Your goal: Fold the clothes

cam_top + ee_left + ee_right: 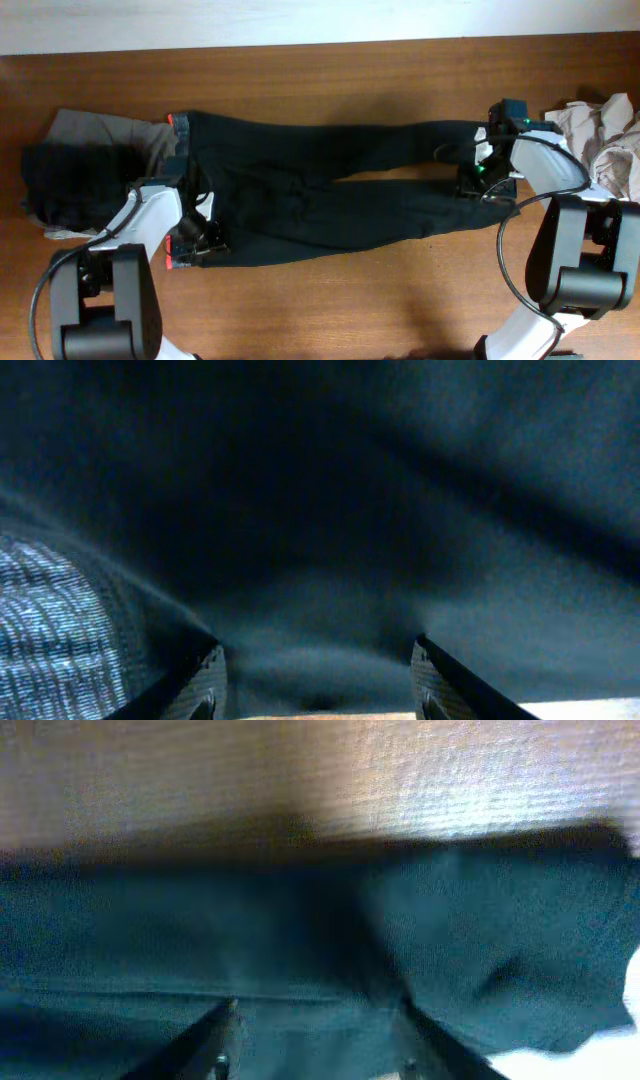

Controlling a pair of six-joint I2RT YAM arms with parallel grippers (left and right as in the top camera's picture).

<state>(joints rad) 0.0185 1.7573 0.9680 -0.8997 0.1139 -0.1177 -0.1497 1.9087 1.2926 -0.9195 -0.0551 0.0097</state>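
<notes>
Far left: a dark stack (70, 185) of garments sits on a grey-beige piece, on the table (330, 80) and right beside the work.

Left of centre: the leggings (320, 190) lie flat across the table. The waistband (180, 140) is at the left, showing slivers of red-orange lining at both corners. The left gripper (195, 238) is at the near waistband corner. In its wrist view the fingers (205, 685) stand apart with black fabric across the gap and a strip of table under the hem. It is released, with nothing pinched.

Centre: both legs run rightward and part slightly. There are soft wrinkles at the hip.

Right: the right gripper (482, 172) is over the ankle cuffs. Its wrist view shows the jaws spread over the dark cloth, with no pinch visible.

Far right: a crumpled beige heap (605, 135) waits at the table edge.

Handling, as a judgement: the cloth looks thin, light, limp and stretchy. It will likely sag and drag when lifted and could slip from a shallow bite. The waistband is the thicker hold. Take a corner there and the cuffs opposite, gathering both layers.
</notes>
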